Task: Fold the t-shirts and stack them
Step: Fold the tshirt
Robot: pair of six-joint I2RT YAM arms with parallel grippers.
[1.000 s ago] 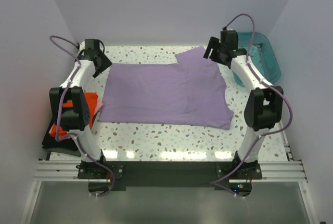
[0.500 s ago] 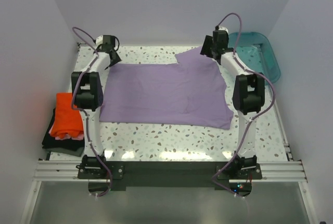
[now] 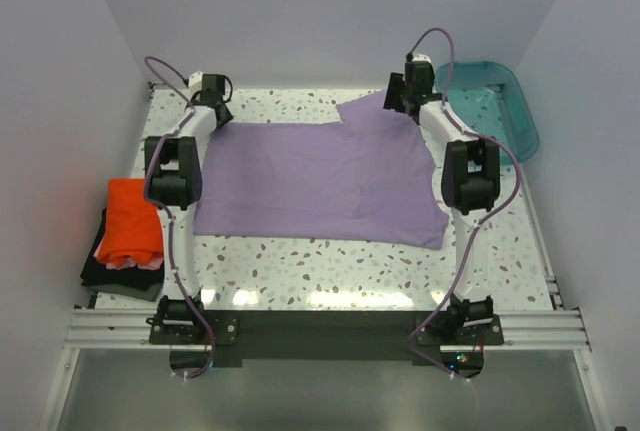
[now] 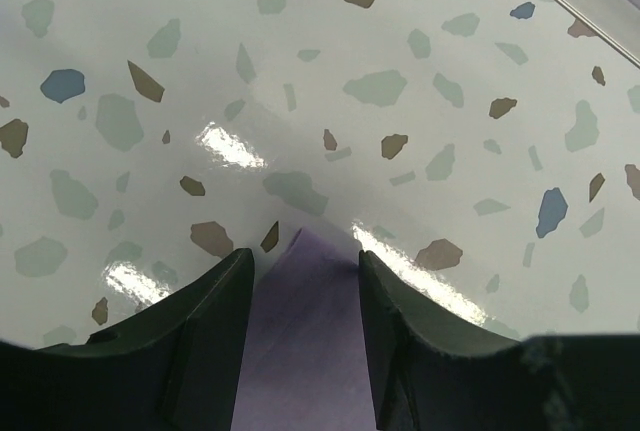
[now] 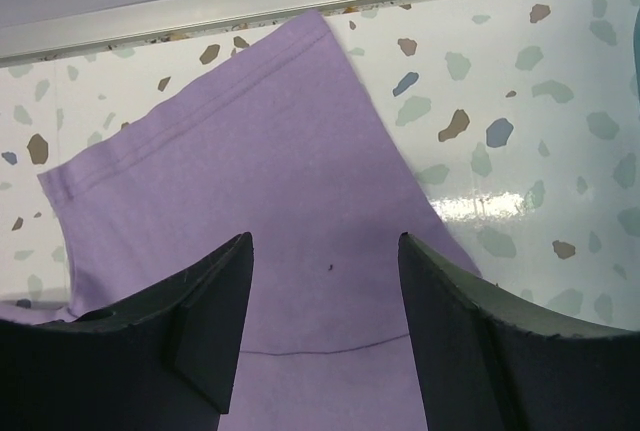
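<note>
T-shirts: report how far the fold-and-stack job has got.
Done: the orange-red shirt lies folded atop the pink shirt, dark shirt and grey-green shirt at the left. In hand: the lavender shirt lies spread flat; the left pincer is down at its far left corner, closing, and the right pincer hovers open over its far right corner, gripping nothing. Left: fold it and add it to the stack.

Purple t-shirt [image 3: 320,181]: large, lavender, spread flat and unfolded across the middle of the table [image 3: 330,266]. One short sleeve juts toward the table's far right corner, and there is a shallow crease right of centre. Orange-red t-shirt [image 3: 133,219]: folded into a rectangle, top of a stack at the table's left edge. Pink t-shirt [image 3: 125,263]: directly beneath it (only a thin edge shows). Dark t-shirt [image 3: 100,273]: beneath the pink one, with a grey-green one under it.
</note>
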